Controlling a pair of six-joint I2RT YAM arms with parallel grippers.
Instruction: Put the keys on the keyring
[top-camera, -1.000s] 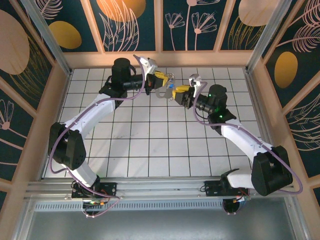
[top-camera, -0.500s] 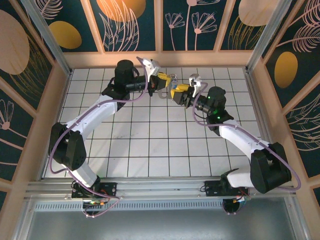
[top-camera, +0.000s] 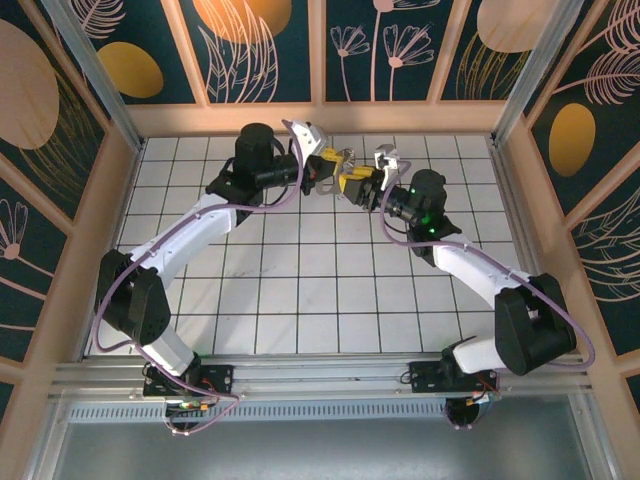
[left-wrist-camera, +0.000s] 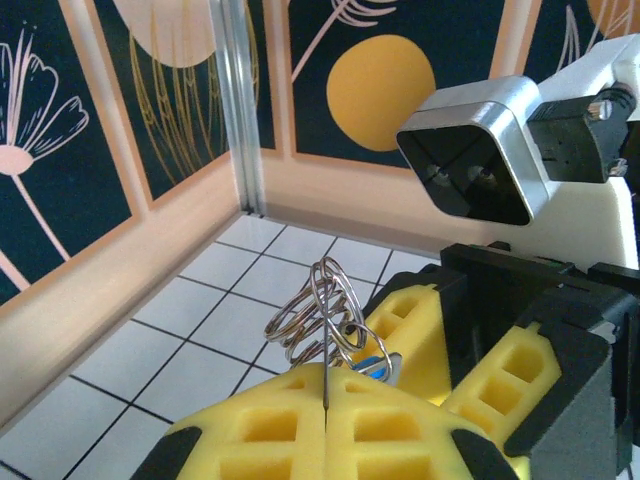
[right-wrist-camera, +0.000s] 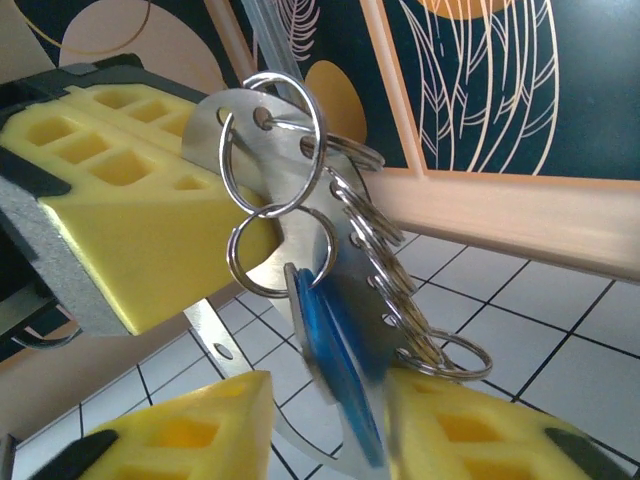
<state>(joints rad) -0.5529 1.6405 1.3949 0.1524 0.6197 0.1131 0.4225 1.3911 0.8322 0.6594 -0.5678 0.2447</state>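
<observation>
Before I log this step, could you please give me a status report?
Left gripper: jaws shut on keyring. Right gripper: jaws astride blue key, grip unclear. No obstruction seen.

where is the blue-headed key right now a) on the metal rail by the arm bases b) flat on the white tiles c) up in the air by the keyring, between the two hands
c: in the right wrist view the key hangs just under the keyring, which the left hand pinches, with the tiles well below.
</observation>
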